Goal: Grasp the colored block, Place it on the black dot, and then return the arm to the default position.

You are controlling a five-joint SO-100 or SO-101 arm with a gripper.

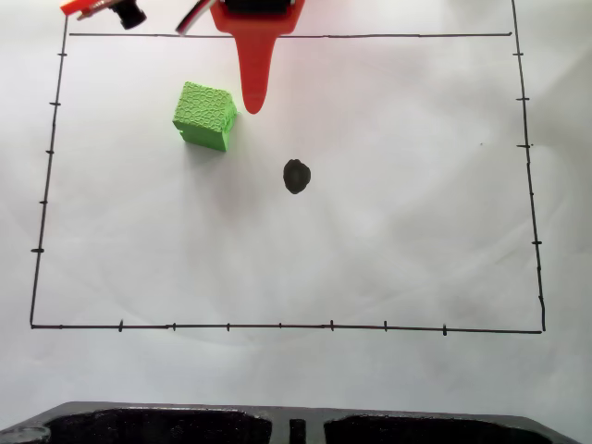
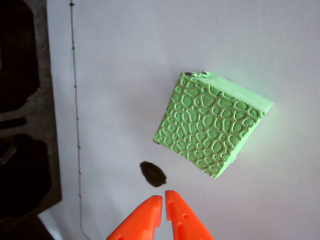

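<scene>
Orange claw (image 2: pixel 163 199) pinched shut on nothing, tips nearly touching in the wrist view. Green textured cube (image 2: pixel 210 125) sitting free on the paper just beyond and right of the tips; black dot (image 2: pixel 152 173) right ahead of them. Looks like pre-grasp still. Next: open up, shift right, straddle cube.

The arm (image 1: pixel 254 37) is cut off by the fixed view's top edge.
</scene>
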